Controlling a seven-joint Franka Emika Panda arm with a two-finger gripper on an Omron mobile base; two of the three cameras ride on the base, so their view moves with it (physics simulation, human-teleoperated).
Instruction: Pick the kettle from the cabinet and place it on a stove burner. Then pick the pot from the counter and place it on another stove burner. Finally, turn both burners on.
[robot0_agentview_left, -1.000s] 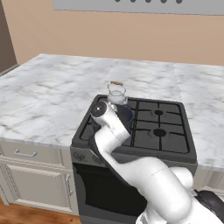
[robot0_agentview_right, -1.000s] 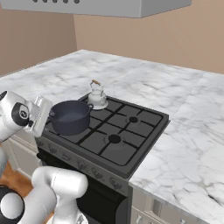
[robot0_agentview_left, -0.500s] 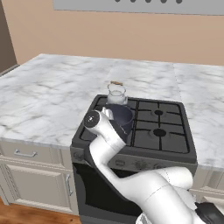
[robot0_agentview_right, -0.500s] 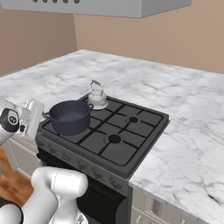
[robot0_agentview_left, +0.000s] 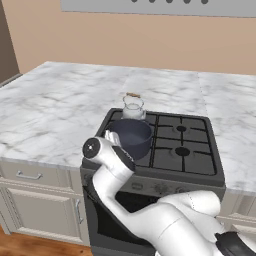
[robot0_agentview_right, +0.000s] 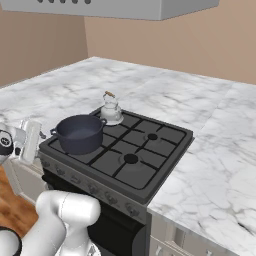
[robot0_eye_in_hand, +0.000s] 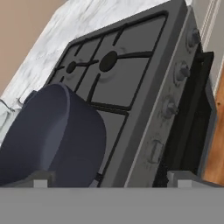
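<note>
So both vessels are on the range (robot0_agentview_right: 165, 165) at this point. The pot (robot0_agentview_right: 79, 133) sits on the front burner nearest the arm's side, and the kettle (robot0_agentview_right: 110, 110) is on the burner right behind it, close enough that they look almost touching from the right base view. The other two burners (robot0_agentview_right: 131, 159) are bare. The placing part looks done to me, which leaves turning both burners on.

The gripper (robot0_agentview_right: 29, 141) hangs just off the corner of the range beside the pot, at about the height of the pot's rim, with its jaws spread wide and nothing between them. In the hand view the pot (robot0_eye_in_hand: 52, 135) bulks up right in front of the fingertips (robot0_eye_in_hand: 40, 180), and the row of knobs (robot0_eye_in_hand: 168, 106) runs along the front panel of the range off to the side, with the oven door below it.

My read is that the arm is between steps and the knobs are next. It needs to drop lower and come round to the front panel, then line the open jaws up on a knob and close on it to twist. I honestly can't tell from here which knob drives which burner, so picking the two under the pot and kettle is the tricky bit.
</note>
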